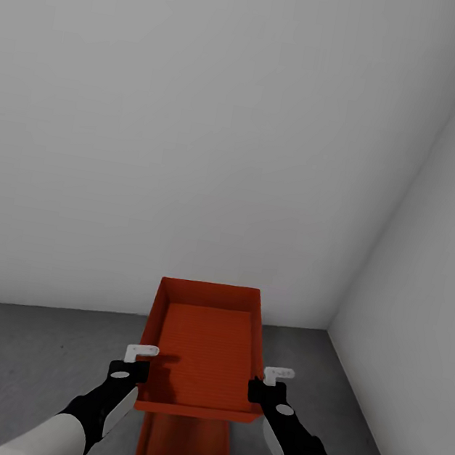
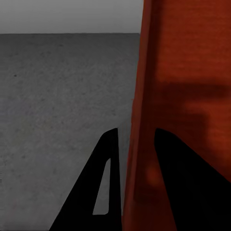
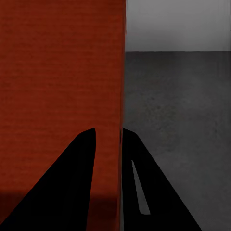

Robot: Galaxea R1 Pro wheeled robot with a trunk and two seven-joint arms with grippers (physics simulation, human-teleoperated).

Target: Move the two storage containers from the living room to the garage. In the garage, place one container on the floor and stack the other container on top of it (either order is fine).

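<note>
While both arms carry the upper container (image 1: 202, 348) by its two long walls, it hangs level above the lower container (image 1: 185, 447), which lies on the grey concrete floor (image 1: 24, 350) near a corner of the plain walls (image 1: 200, 120). The left pincer (image 1: 138, 362) is closed on the left wall, one finger on each side, and the right pincer (image 1: 270, 383) holds the right wall the same way. I think this keeps the box straight, so it can be lowered onto the other one.

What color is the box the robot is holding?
Red-orange. The box shows best in the head view.
</note>
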